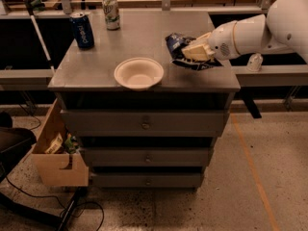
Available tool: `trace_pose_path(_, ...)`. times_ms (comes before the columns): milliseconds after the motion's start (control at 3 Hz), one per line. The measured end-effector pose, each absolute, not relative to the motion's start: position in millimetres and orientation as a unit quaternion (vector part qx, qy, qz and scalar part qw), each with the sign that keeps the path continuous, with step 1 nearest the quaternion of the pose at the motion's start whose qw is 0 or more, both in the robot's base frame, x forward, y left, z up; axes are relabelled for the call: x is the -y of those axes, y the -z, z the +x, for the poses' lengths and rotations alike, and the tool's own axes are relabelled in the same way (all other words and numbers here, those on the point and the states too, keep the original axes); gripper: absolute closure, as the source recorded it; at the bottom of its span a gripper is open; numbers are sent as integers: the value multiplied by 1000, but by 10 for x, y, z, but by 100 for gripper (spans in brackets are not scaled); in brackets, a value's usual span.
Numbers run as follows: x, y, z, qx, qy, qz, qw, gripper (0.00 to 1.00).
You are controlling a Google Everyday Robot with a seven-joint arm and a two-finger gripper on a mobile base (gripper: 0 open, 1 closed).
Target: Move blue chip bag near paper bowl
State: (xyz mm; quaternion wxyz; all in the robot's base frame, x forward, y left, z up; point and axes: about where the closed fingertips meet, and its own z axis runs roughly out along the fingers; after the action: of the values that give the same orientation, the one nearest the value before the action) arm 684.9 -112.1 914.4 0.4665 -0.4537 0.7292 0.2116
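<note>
Grey metal counter [139, 37], three drawers stacked beneath.
- Off-white round paper bowl [138, 73]: on counter, front centre.
- Dark-blue foil chip bag [174, 43]: right of the bowl, near but apart, over the counter's right side.
- Cream two-finger gripper [192, 53]: reaching in from the right, fingers clamped on the bag.
- Blue soda can [82, 30]: upright, back left.
- Green-and-white can [111, 12]: behind it, further right.
- Open cardboard box [55, 165]: on floor, left of drawers.

The scene is dim and warm-toned, lit from above. The grey surface [139, 32] carries a soft sheen; deep shadow fills the recess [144, 101] beneath it. The gripper [191, 52], clamped on the blue chip bag [173, 42] at the surface's right edge, catches the brightest light.
</note>
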Motion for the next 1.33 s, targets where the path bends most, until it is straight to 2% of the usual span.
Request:
trace_pose_path(333, 976, -8933, 6688, -724, -206, -475, 456, 85)
trace_pose_path(1333, 893, -8870, 6681, -723, -212, -479, 451, 15)
